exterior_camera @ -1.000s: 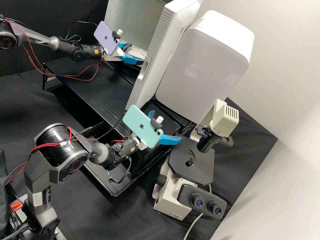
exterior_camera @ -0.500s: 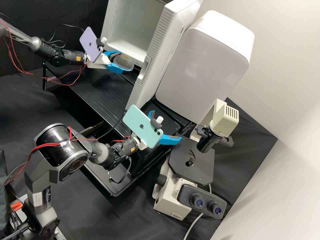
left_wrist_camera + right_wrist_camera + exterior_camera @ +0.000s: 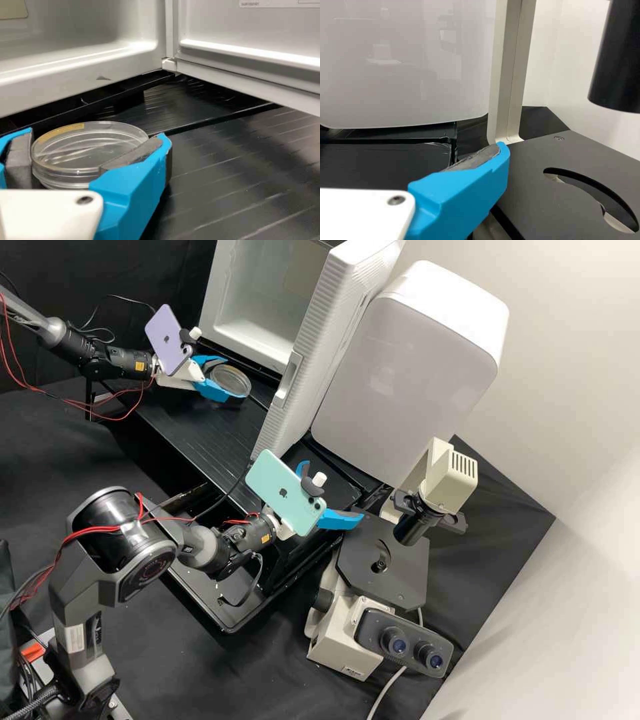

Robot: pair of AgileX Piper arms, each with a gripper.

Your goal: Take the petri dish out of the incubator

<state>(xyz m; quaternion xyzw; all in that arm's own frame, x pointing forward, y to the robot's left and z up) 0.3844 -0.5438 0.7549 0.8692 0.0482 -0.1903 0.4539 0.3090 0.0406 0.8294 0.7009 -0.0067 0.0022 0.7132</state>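
the left gripper (image 3: pixel 221 383) pinches the petri dish (image 3: pixel 86 151), outside the open incubator (image 3: pixel 253 300) and above the black shelf (image 3: pixel 200 433). removal looks done; setting it down likely remains.

Left arm (image 3: pixel 100 360) stretched level, jaws clamped on the petri dish (image 3: pixel 87 150); right arm (image 3: pixel 213 550) held low, level.

The left pincer (image 3: pixel 223 383) is showing bright blue with dark grey pads (image 3: pixel 131 156); between them the petri dish (image 3: pixel 85 150) is looking clear and glassy. Beneath it the surface (image 3: pixel 240 175) is running black with fine ridges, and ahead the incubator (image 3: pixel 253 287) is showing white, its door ribbed
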